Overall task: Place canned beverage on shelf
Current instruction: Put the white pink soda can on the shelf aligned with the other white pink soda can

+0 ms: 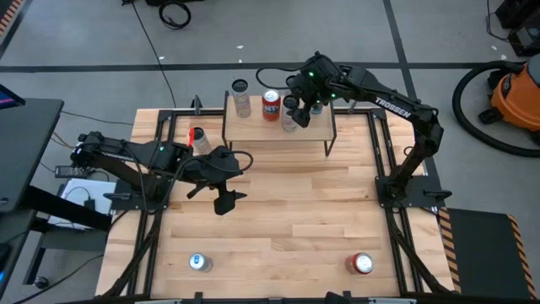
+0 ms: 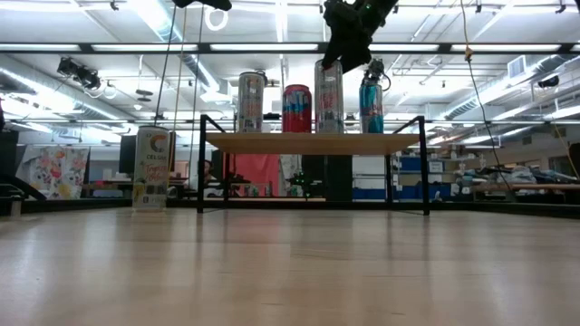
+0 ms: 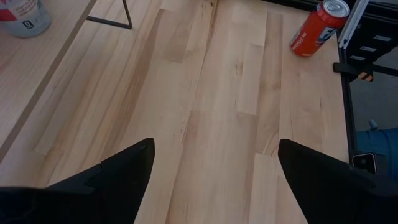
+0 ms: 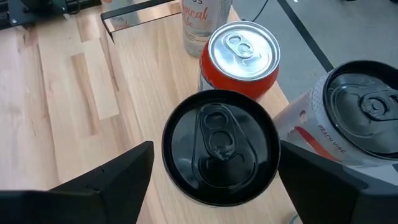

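Observation:
The low shelf [image 1: 278,128], with a light wood top and black legs, stands at the table's far side; it also shows in the low view [image 2: 313,143]. Several cans stand upright on it. One is a tall silver can with a black top [image 4: 221,146], also seen in the low view [image 2: 329,95]. My right gripper [image 1: 293,107] is open just above that can, one finger on either side of its top [image 4: 214,186]. My left gripper [image 1: 224,201] hangs open and empty over the table's left middle.
On the shelf, a red can [image 4: 242,56] and a tall can [image 1: 242,97] stand on one side of the black-topped can, and another can [image 2: 370,104] on the other. A white can [image 1: 199,139] stands left of the shelf. A silver can [image 1: 200,263] and a red can [image 1: 363,264] stand near the front edge.

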### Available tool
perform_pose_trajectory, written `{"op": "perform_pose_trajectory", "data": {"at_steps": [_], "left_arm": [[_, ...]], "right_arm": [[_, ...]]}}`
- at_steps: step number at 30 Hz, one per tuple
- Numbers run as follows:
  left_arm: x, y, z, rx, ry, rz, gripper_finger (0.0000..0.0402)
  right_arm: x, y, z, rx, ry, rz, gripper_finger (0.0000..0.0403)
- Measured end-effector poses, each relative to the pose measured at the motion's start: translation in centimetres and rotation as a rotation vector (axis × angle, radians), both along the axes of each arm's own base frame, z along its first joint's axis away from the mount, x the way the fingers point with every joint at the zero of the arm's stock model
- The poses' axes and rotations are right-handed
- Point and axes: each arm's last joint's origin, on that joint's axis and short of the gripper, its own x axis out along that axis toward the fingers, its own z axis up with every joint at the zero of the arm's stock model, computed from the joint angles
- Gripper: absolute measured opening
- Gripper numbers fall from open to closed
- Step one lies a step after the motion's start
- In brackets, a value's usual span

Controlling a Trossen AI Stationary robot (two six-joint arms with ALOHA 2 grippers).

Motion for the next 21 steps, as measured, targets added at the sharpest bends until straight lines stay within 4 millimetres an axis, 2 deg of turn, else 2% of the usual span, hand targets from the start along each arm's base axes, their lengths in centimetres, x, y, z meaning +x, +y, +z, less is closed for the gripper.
{"op": "perform_pose_trajectory", "data": {"at_steps": [10, 21], "left_arm": [[0.0, 0.0, 0.0, 0.0, 0.0, 0.0, 0.0353], [0.0, 0.0, 0.0, 0.0, 0.0, 0.0, 0.0353]], "right_arm": [[-0.08, -0.05, -0.04, -0.001, 0.008, -0.006, 0.0264], [-0.4, 0.0, -0.15, 0.012, 0.036, -0.009, 0.0269]]}}
